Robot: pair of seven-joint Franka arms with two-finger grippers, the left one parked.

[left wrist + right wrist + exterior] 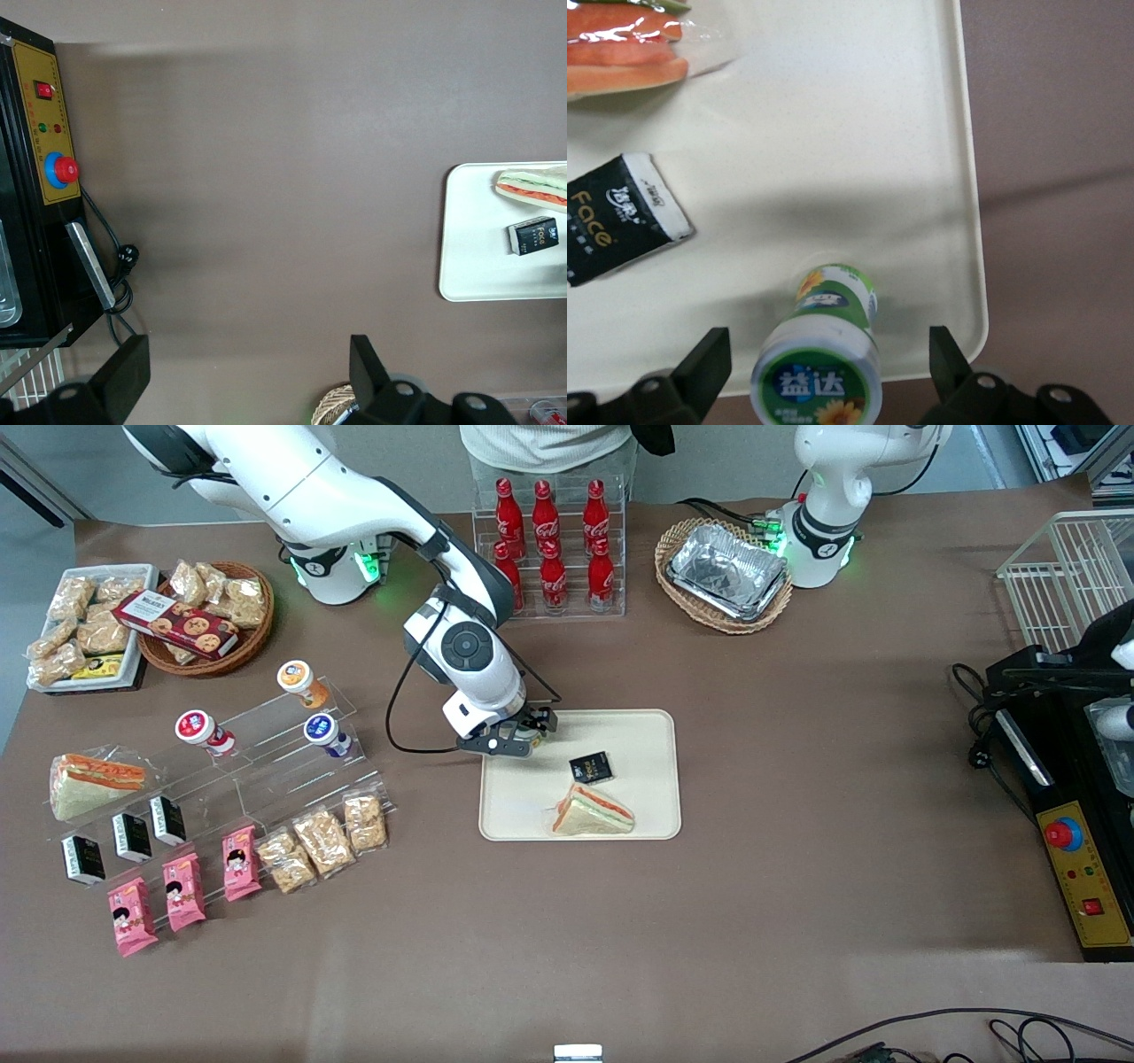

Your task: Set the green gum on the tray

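As I read the front view, the brown table [797, 779] carries everything, and the cream tray [638, 815] sits mid-table, flat, long side running across the view. My right arm [354, 505] reaches down over the tray's corner toward its own end of the table, farther from the camera. The clear bottle rack [549, 549] with red bottles stands farther from the camera than the tray. A wicker basket [722, 615] with foil trays is beside that rack, toward the parked arm's end. A clear stepped display [266, 753] stands toward the working arm's end, holding a red-lidded canister [193, 726], an orange-lidded one [295, 676] and a blue-lidded one [320, 729].

On the tray: a wrapped sandwich [592, 812] near the edge closest to the camera, a small black packet [591, 766] just farther from the camera than it, apart from it.

The gripper [833, 390] hangs over the tray corner; its fingers [700, 363] are spread wide, released, each clear of the canister between them. The green gum [824, 354] stands upright on the tray surface, just inside the rim, green-and-white lid up. In the wrist view I see it near the black packet [620, 217] but not touching. In the front view the gum is mostly hidden under the gripper [523, 735].
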